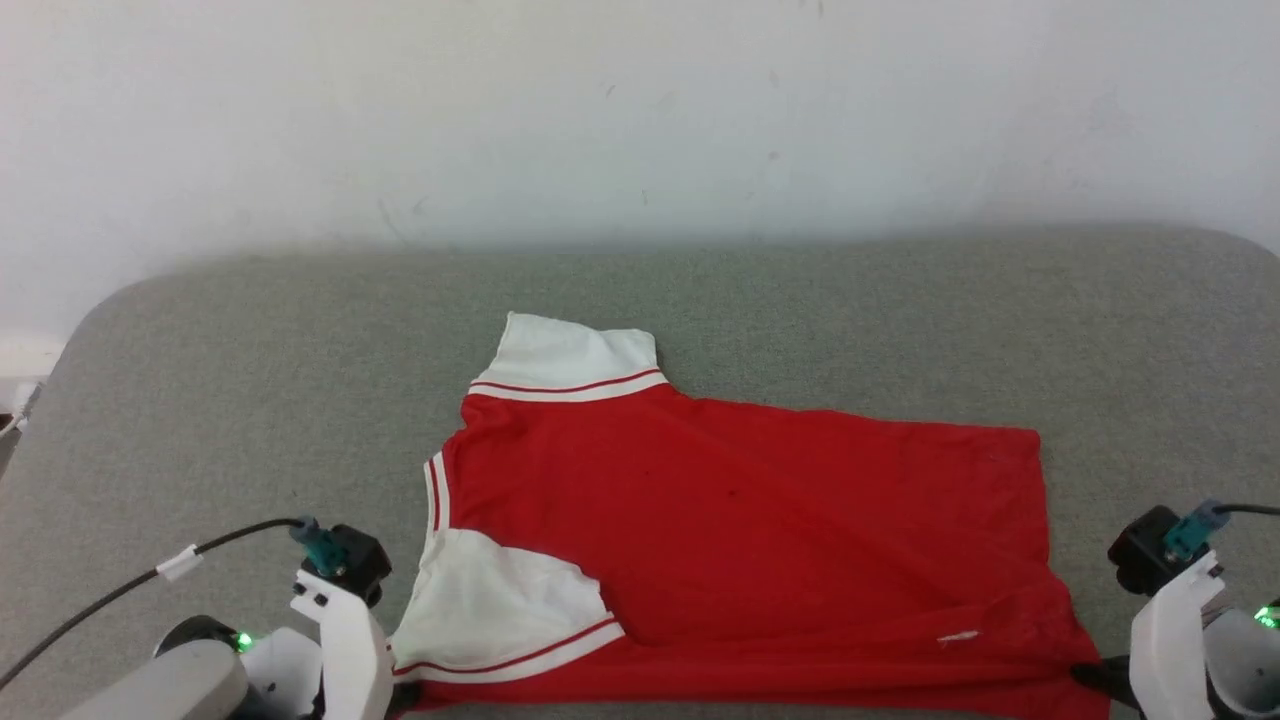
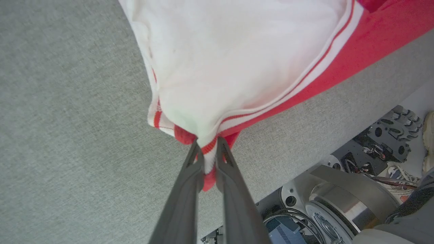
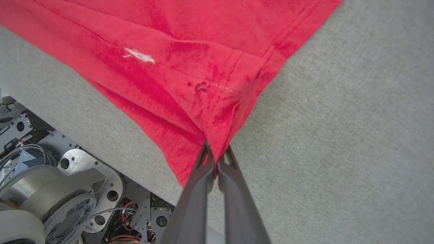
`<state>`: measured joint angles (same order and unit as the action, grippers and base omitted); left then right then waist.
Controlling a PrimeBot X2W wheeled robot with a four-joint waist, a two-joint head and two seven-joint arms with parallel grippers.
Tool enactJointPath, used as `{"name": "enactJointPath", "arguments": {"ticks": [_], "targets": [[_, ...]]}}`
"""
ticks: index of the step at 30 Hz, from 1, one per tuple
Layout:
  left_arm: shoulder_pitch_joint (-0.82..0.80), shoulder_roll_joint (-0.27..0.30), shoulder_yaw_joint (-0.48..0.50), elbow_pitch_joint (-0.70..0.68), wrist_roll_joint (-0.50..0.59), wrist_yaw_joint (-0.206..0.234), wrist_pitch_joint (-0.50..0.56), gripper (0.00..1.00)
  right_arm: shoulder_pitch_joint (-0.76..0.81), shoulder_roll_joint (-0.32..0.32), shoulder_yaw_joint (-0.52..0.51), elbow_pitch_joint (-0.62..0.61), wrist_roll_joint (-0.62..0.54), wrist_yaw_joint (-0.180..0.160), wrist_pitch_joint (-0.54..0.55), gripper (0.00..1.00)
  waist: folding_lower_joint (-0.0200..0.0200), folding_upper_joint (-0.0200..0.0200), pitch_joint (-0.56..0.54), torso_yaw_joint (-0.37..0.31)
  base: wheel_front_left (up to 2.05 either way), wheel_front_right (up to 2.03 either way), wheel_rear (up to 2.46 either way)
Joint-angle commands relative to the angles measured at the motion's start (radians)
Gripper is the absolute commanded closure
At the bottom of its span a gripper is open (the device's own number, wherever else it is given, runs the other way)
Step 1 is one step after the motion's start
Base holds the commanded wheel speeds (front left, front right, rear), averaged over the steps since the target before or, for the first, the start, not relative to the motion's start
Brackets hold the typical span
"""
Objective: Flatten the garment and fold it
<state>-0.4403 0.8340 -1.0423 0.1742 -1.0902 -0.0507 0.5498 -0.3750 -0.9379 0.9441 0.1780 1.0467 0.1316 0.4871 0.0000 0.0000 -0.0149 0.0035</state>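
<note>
The garment (image 1: 740, 520), a red jersey with white sleeves and red-white striped trim, lies plain red side up near the front of the grey table (image 1: 250, 380). One white sleeve (image 1: 570, 360) points to the far side, the other (image 1: 500, 610) lies at the near left. My left gripper (image 2: 206, 149) is shut on the bunched trim and red cloth at that near sleeve's corner (image 2: 203, 135). At the near right, my right gripper (image 3: 216, 154) is shut on the red hem corner (image 3: 220, 132). In the head view the right gripper's dark fingers (image 1: 1100, 680) touch the hem corner.
The table's front edge runs close behind both grippers, with the robot's metal base (image 3: 67, 189) and cables below it. A pale wall (image 1: 640, 110) stands behind the table. A shoe (image 2: 429, 135) shows on the floor by the base.
</note>
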Motion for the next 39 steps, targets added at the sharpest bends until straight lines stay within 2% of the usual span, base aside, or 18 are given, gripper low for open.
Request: {"name": "enactJointPath", "arguments": {"ticks": [1, 5, 6, 7, 8, 9, 10, 11, 17, 20, 23, 27, 33, 39], "targets": [[0.006, -0.009, -0.004, 0.013, 0.008, 0.007, -0.007, 1.00, 0.014, 0.007, -0.003, 0.012, -0.011, -0.001, 0.006, 1.00, 0.0000, 0.0000, 0.008, -0.002, 0.00, 0.00, 0.00], [-0.006, -0.068, 0.000, 0.098, 0.001, 0.004, -0.027, 1.00, 0.024, 0.066, -0.006, 0.087, -0.051, -0.001, -0.007, 1.00, 0.0000, 0.0000, 0.026, -0.005, 0.00, 0.00, 0.00], [-0.011, -0.077, -0.004, 0.119, 0.006, 0.000, -0.030, 1.00, 0.025, 0.081, -0.004, 0.103, -0.063, -0.001, -0.013, 0.93, 0.0000, 0.0000, 0.031, -0.006, 0.00, 0.00, 0.00], [-0.015, -0.086, -0.004, 0.138, 0.009, -0.003, -0.037, 1.00, 0.027, 0.095, -0.003, 0.117, -0.070, -0.001, -0.017, 0.79, 0.0000, 0.0000, 0.034, -0.008, 0.00, 0.00, 0.00], [-0.017, -0.095, -0.001, 0.157, 0.011, -0.004, -0.049, 1.00, 0.029, 0.107, -0.005, 0.128, -0.071, -0.001, -0.022, 0.61, 0.0000, 0.0000, 0.036, -0.009, 0.00, 0.00, 0.00], [-0.019, -0.102, 0.000, 0.173, 0.012, -0.007, -0.059, 0.85, 0.028, 0.116, -0.010, 0.138, -0.076, -0.001, -0.033, 0.00, 0.0000, 0.0000, 0.037, -0.012, 0.00, 0.00, 0.00], [-0.020, -0.106, 0.002, 0.184, 0.015, -0.011, -0.070, 0.85, 0.027, 0.123, -0.015, 0.146, -0.087, -0.001, -0.048, 0.00, 0.0000, 0.0000, 0.036, -0.014, 0.00, 0.00, 0.00], [-0.021, -0.105, 0.005, 0.190, 0.018, -0.013, -0.085, 0.00, 0.025, 0.127, -0.021, 0.151, -0.096, -0.001, -0.064, 0.00, 0.0000, 0.0000, 0.035, -0.016, 0.00, 0.00, 0.00], [-0.033, -0.041, 0.032, 0.125, 0.042, -0.014, -0.139, 0.00, 0.033, 0.125, -0.122, 0.110, -0.142, -0.001, -0.212, 0.00, 0.0000, 0.0000, 0.011, -0.025, 0.00, 0.00, 0.00], [-0.064, -0.002, 0.070, 0.061, 0.055, 0.013, -0.172, 0.00, 0.046, 0.126, -0.216, 0.089, -0.195, -0.001, -0.312, 0.00, 0.0000, 0.0000, 0.006, -0.027, 0.00, 0.00, 0.00], [-0.121, 0.014, 0.115, 0.025, 0.101, 0.046, -0.241, 0.00, 0.062, 0.168, -0.351, 0.086, -0.266, -0.001, -0.426, 0.00, 0.0000, 0.0000, 0.009, -0.032, 0.00, 0.00, 0.00], [-0.213, -0.008, 0.145, 0.036, 0.177, 0.074, -0.303, 0.00, 0.101, 0.269, -0.529, 0.064, -0.394, -0.001, -0.517, 0.00, 0.0000, 0.0000, 0.026, -0.052, 0.00, 0.00, 0.00], [-0.368, -0.091, 0.178, 0.147, 0.210, 0.074, -0.324, 0.00, 0.183, 0.470, -0.779, -0.073, -0.569, -0.001, -0.576, 0.00, 0.0000, 0.0000, 0.096, -0.101, 0.00, 0.00, 0.00], [-0.538, -0.170, 0.177, 0.291, 0.235, 0.048, -0.272, 0.00, 0.247, 0.646, -0.917, -0.243, -0.679, -0.001, -0.633, 0.00, 0.0000, 0.0000, 0.206, -0.161, 0.00, 0.00, 0.00]]}}
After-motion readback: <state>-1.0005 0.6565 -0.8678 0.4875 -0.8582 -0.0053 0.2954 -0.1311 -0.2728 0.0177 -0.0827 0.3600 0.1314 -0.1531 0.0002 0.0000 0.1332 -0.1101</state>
